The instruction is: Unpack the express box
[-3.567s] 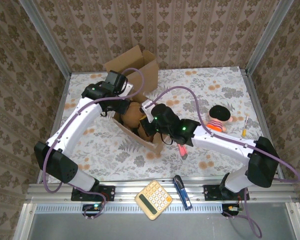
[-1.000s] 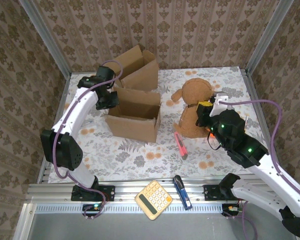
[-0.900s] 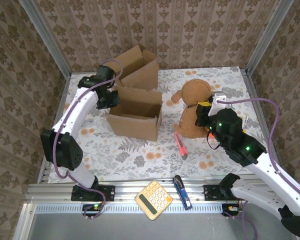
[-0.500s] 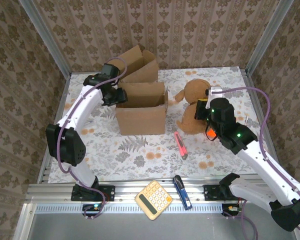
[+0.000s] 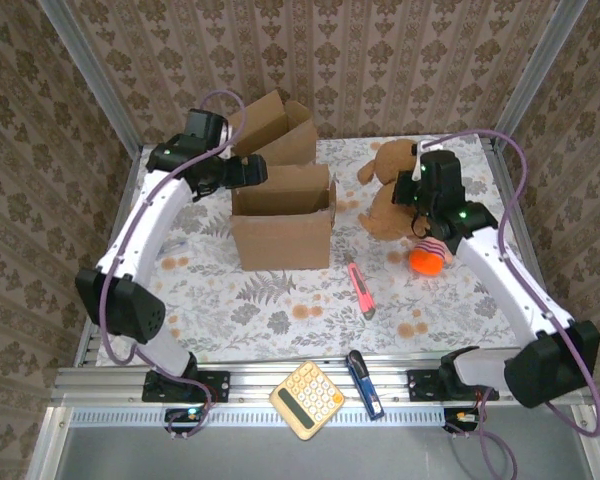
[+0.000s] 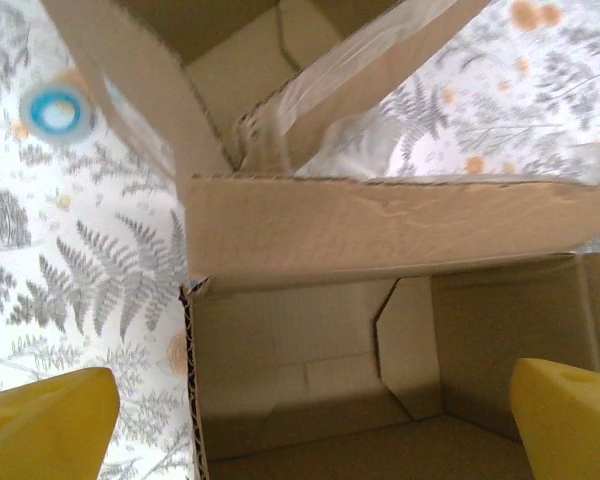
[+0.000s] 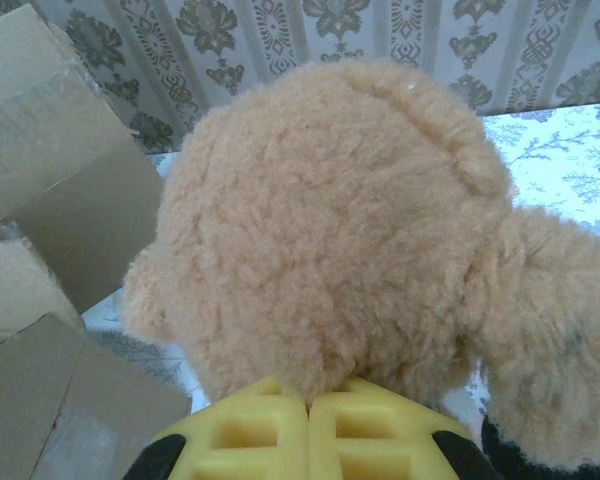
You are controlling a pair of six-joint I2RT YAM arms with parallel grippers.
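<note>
Hovers over cardboard box [image 5: 280, 238] with left gripper [image 6: 305, 425] spread wide, gripping nothing. Pinches plush bear [image 7: 320, 230] fur with right gripper [image 7: 308, 420] fully closed, right of box.

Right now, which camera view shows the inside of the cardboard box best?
Left wrist: it looks into the cardboard box, showing its bare floor. Top external shows its front wall and rim; right wrist catches outer cardboard at left.

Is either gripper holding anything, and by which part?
Right gripper pinches the fluffy brown plush bear by a tuft of fur; open left gripper holds nothing.
</note>
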